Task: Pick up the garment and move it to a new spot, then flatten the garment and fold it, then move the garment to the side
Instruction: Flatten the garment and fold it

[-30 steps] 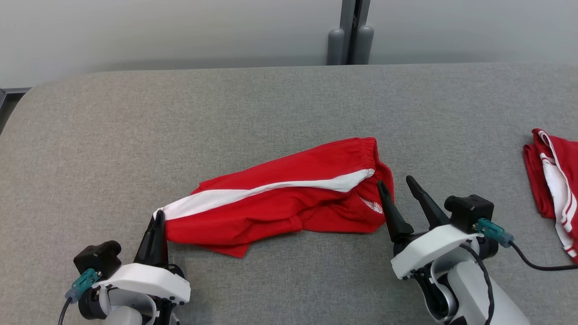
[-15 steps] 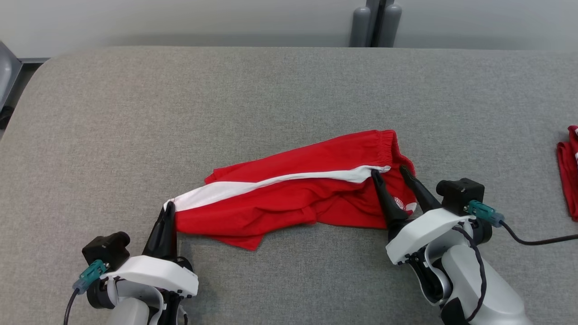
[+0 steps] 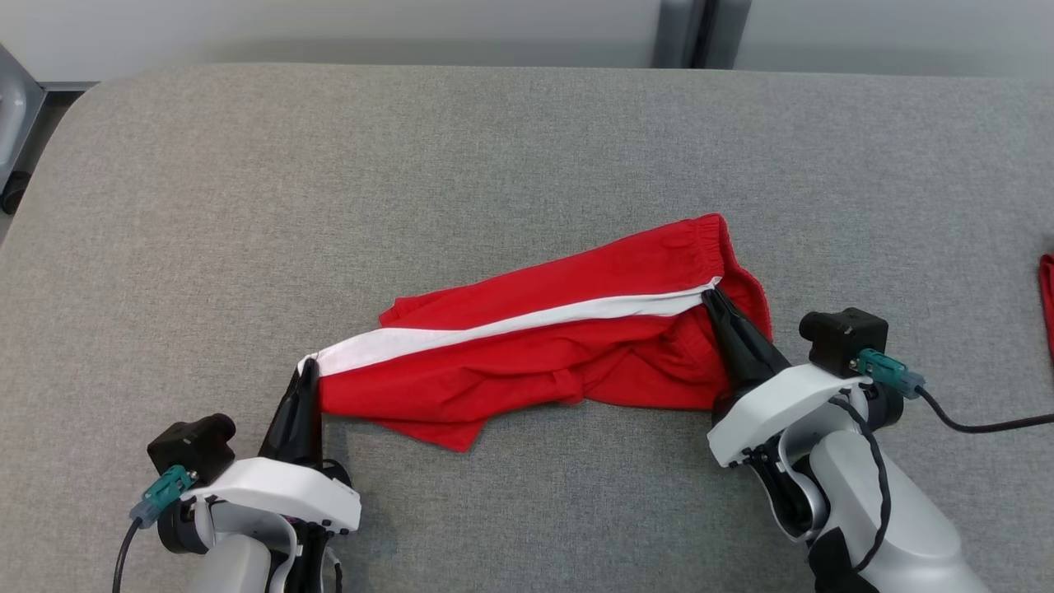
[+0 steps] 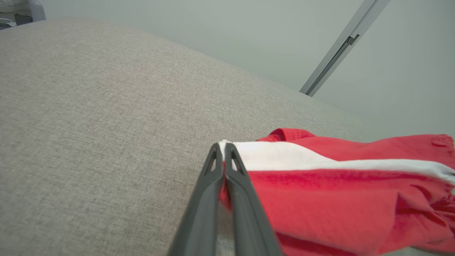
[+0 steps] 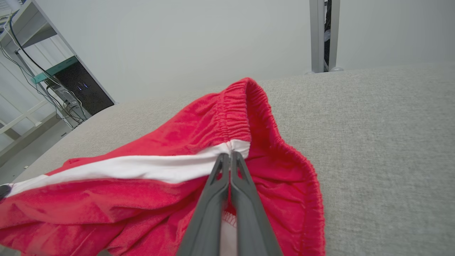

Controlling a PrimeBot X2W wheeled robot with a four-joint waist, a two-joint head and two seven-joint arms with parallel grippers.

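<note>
lying stretched across the grey tabletop [image 3: 412,165], one red garment [image 3: 527,371] with one white stripe [image 3: 510,328]; two tools clamped on it: left tool [image 3: 306,372] at its left end, right tool [image 3: 715,298] at the waistband [image 3: 700,239].

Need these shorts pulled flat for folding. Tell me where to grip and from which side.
Grip the shorts at both ends of the white stripe: hem corner with the left fingers, waistband with the right fingers, both from the near side. The stripe runs their full length, so pulling should flatten them.
</note>
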